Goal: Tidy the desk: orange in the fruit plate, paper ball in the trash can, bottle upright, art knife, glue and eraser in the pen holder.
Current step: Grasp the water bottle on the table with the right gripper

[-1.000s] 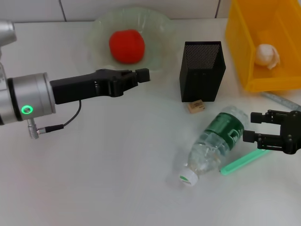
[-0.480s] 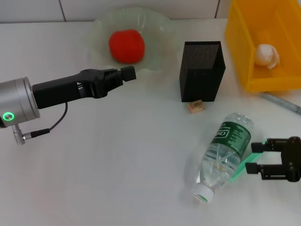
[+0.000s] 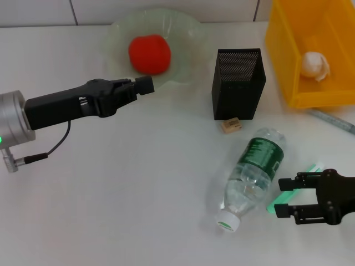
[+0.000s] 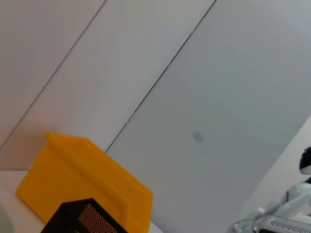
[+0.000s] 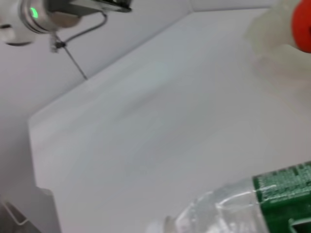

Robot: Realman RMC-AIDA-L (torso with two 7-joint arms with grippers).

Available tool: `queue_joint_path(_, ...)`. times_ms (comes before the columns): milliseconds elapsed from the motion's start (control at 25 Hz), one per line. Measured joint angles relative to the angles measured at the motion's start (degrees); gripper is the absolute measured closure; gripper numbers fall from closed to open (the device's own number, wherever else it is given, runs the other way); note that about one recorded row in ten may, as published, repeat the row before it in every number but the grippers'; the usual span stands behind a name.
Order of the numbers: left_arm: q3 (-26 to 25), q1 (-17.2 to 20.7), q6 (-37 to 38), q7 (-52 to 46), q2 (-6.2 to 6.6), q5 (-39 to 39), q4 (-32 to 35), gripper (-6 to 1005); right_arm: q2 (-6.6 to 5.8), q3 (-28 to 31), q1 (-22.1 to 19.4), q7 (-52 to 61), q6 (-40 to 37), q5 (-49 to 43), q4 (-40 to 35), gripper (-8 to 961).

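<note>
The bottle [image 3: 252,174] lies on its side at the front right, with its white cap [image 3: 227,220] pointing toward the front edge. My right gripper [image 3: 278,196] is open just right of the bottle, not touching it, over a green stick [image 3: 314,168]. The orange [image 3: 149,54] sits in the fruit plate [image 3: 119,33] at the back. My left gripper [image 3: 145,84] hovers just in front of the plate. The eraser [image 3: 231,125] lies in front of the pen holder [image 3: 238,83]. The paper ball [image 3: 314,65] rests in the trash can [image 3: 283,50]. The right wrist view shows the bottle [image 5: 252,204] close by.
A thin grey stick [image 3: 333,121] lies in front of the trash can at the right edge. In the left wrist view the trash can [image 4: 82,179] and the top of the pen holder [image 4: 82,221] show against a wall. Bare white table fills the front left.
My left arm has drawn back to the left, away from the plate. My right gripper has dropped toward the front edge and then moved left toward the bottle, which has rolled and shifted.
</note>
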Motion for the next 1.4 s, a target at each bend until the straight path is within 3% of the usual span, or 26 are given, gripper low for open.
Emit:
queue_joint_path(160, -1.0, 0.2, 3.4, 1.7, 0.37, -0.1, 0.0, 989, -0.79, 1.2, 0.1, 0.5, -5.2, 1.1, -2.2, 248)
queue_joint_path(200, -2.1, 0.6, 8.1, 5.1, 0.67, 0.0, -0.1, 989, -1.37, 2.2, 0.3, 2.0, -8.7, 1.8, -4.9, 248)
queue_joint_path(400, -2.6, 1.1, 10.9, 7.9, 0.82, 0.1, -0.2, 989, -1.80, 1.8, 2.6, 6.8, -12.6, 2.0, -12.1, 248)
queue_joint_path(560, -2.8, 3.6, 14.5, 14.4, 1.02, 0.1, -1.4, 941, -1.54, -2.3, 7.4, 11.8, -16.0, 1.8, -20.5, 248)
queue_joint_path(600, -3.2, 4.0, 14.8, 16.3, 1.32, -0.1, -2.5, 925, -1.44, -6.9, 10.2, 14.4, -16.4, 1.3, -24.7, 248)
queue_joint_path(680, -3.6, 4.1, 15.5, 17.9, 1.57, -0.1, -3.6, 662, -1.47, -9.7, 11.7, 15.8, -16.4, 0.7, -26.8, 248)
queue_joint_path(720, -4.7, 4.2, 16.7, 20.5, 2.05, -0.1, -5.8, 643, -1.65, -15.3, 15.3, 18.3, -16.2, -1.1, -30.2, 248)
queue_joint_path(760, -4.7, 4.2, 16.7, 20.5, 2.05, -0.1, -5.8, 624, -1.65, -15.3, 15.3, 18.3, -16.2, -1.1, -30.2, 248)
queue_joint_path(800, -5.0, 4.2, 17.0, 21.4, 2.15, -0.1, -6.4, 605, -1.87, -19.6, 19.1, 19.1, -16.0, -2.9, -32.1, 248)
queue_joint_path(840, -6.0, 4.4, 17.4, 23.3, 2.34, -0.1, -7.8, 587, -1.87, -19.6, 19.1, 19.1, -16.0, -2.9, -32.1, 248)
queue_joint_path(920, -8.6, 5.2, 17.5, 27.3, 2.37, 0.0, -10.0, 549, -2.06, -25.1, 24.8, 18.5, -16.1, -6.3, -32.4, 248)
queue_joint_path(1000, -9.9, 5.7, 17.2, 29.3, 2.46, 0.1, -11.1, 511, -2.05, -26.6, 26.5, 17.6, -16.1, -7.7, -31.9, 248)
queue_joint_path(1080, -9.9, 5.7, 17.2, 29.3, 2.46, 0.1, -11.1, 474, -1.71, -28.7, 29.3, 15.0, -15.9, -10.1, -30.8, 248)
queue_joint_path(1120, -9.9, 5.7, 17.2, 29.3, 2.46, 0.1, -11.1, 455, -0.78, -29.7, 31.4, 11.3, -15.8, -12.5, -30.0, 248)
queue_joint_path(1160, -9.9, 5.7, 17.2, 29.3, 2.46, 0.1, -11.1, 436, -0.78, -29.7, 31.4, 11.3, -15.8, -12.5, -30.0, 248)
queue_joint_path(1240, -10.8, 5.9, 17.0, 30.3, 2.54, 0.1, -11.8, 383, 0.85, -30.4, 33.0, 5.8, -14.7, -15.5, -29.3, 248)
queue_joint_path(1280, -14.7, 9.1, 14.4, 34.2, 3.35, 0.1, -14.4, 349, 0.85, -30.4, 33.0, 5.8, -14.7, -15.5, -29.3, 248)
queue_joint_path(1400, -14.7, 9.1, 14.4, 34.2, 3.35, 0.1, -14.4, 247, 1.58, -35.4, 33.7, 0.3, -11.7, -16.6, -27.2, 248)
